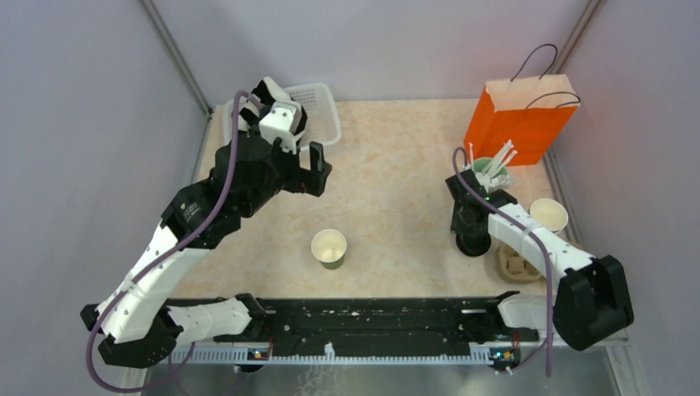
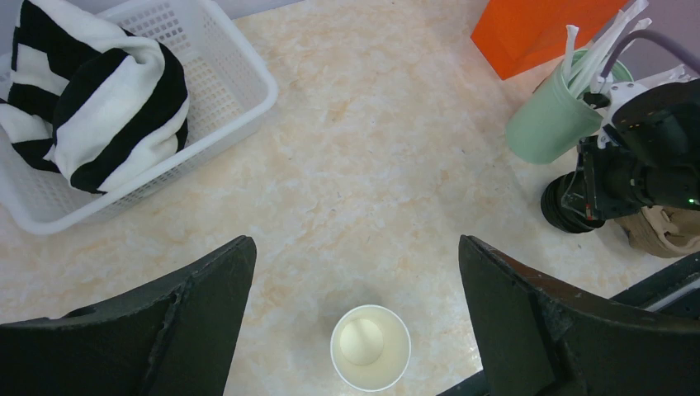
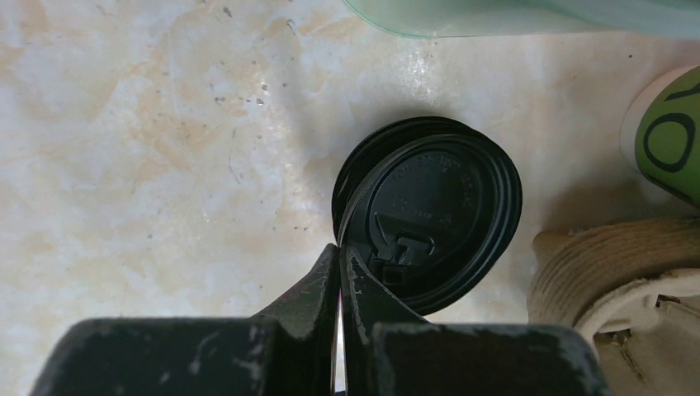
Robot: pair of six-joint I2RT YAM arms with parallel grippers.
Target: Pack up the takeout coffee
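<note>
One open dark green cup (image 1: 329, 247), cream inside, stands mid-table; in the left wrist view this cup (image 2: 371, 346) sits below my left gripper (image 2: 355, 243), which hovers open and empty. The left gripper (image 1: 312, 169) is high at the back left. A second cup (image 1: 548, 216) stands at the right, its green side (image 3: 669, 132) at the frame's edge. My right gripper (image 3: 340, 247) is shut on the near rim of a black lid (image 3: 437, 206), tilted up off another lid beneath it. From above, the right gripper (image 1: 470, 224) is over the lids (image 1: 473, 244).
An orange paper bag (image 1: 520, 115) stands at the back right, a mint tumbler of straws (image 1: 493, 173) in front of it. A cardboard cup carrier (image 1: 516, 266) lies beside the lids. A white basket (image 2: 239, 91) holding a striped cloth (image 2: 99, 99) is at the back left.
</note>
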